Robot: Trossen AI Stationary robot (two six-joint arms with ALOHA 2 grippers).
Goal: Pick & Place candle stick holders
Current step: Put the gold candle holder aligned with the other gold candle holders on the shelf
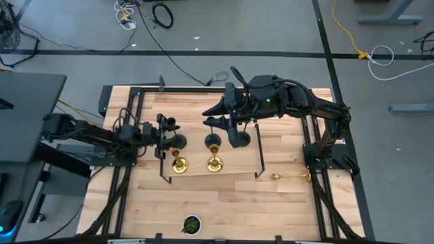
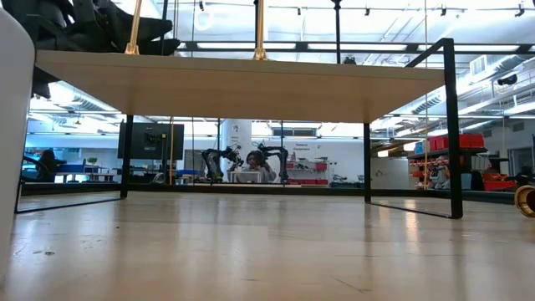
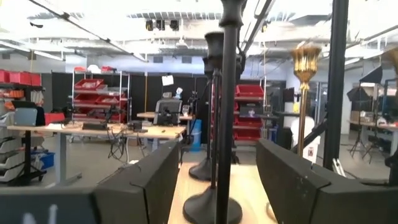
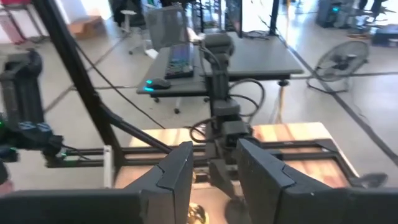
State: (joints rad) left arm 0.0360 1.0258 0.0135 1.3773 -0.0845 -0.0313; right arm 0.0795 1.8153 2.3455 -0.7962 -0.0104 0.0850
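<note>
High view: we see the left claw (image 1: 165, 137) over the shelf's (image 1: 237, 163) left end, at a black holder (image 1: 172, 125). Two gold holders (image 1: 179, 163) stand on the shelf; another gold one (image 1: 293, 176) lies on the worktop (image 1: 271, 203) right of it. The right claw (image 1: 220, 112) hovers over two black holders (image 1: 239, 137).

Low view: shelf from below, gold stems (image 2: 260, 29) above.

Left wrist: claw released, fingers (image 3: 298, 180) either side of the black stem (image 3: 227, 93).

Right wrist: fingers (image 4: 261, 168) parted, grasping nothing.

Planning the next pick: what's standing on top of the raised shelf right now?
On the shelf: two gold holders and three black holders. The right tool hides part of that group. A third gold holder lies on the table.
</note>
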